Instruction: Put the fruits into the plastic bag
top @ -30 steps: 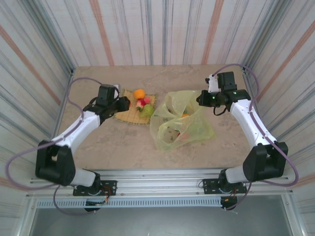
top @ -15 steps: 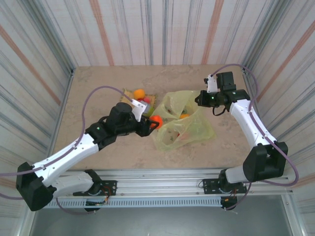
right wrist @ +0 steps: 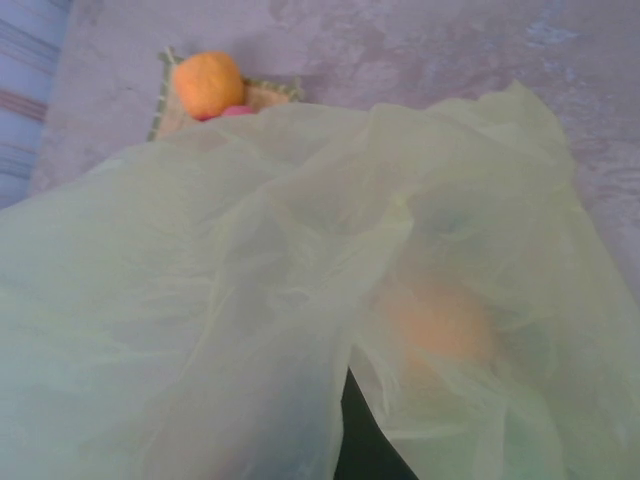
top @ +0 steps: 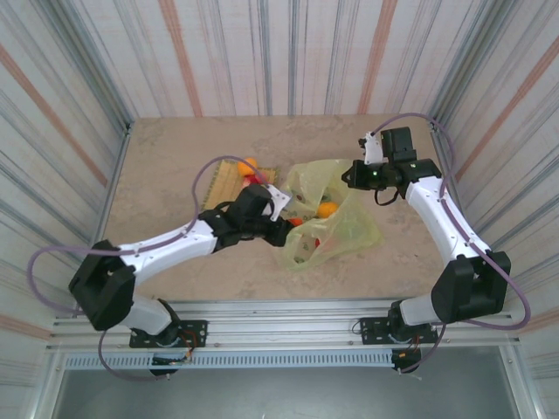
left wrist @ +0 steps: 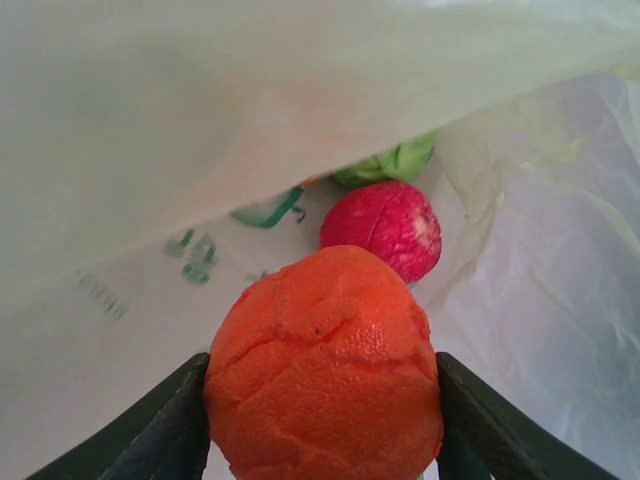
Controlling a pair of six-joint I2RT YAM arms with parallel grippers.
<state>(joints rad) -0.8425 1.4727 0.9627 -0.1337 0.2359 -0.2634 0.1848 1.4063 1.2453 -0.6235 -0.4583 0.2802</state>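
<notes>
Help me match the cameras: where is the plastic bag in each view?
Top external: plastic bag right of centre.
Left wrist: bag across top and right, behind the gripped orange.
Right wrist: bag draped across the lower frame.
Shared landmark: woven mat with a loose orange, left of the bag from above, upper left at the right wrist.

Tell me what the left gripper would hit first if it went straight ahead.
Probably the red fruit lying ahead inside the plastic bag; the orange fruit the left gripper holds would touch it first, though depth is unclear.
</notes>
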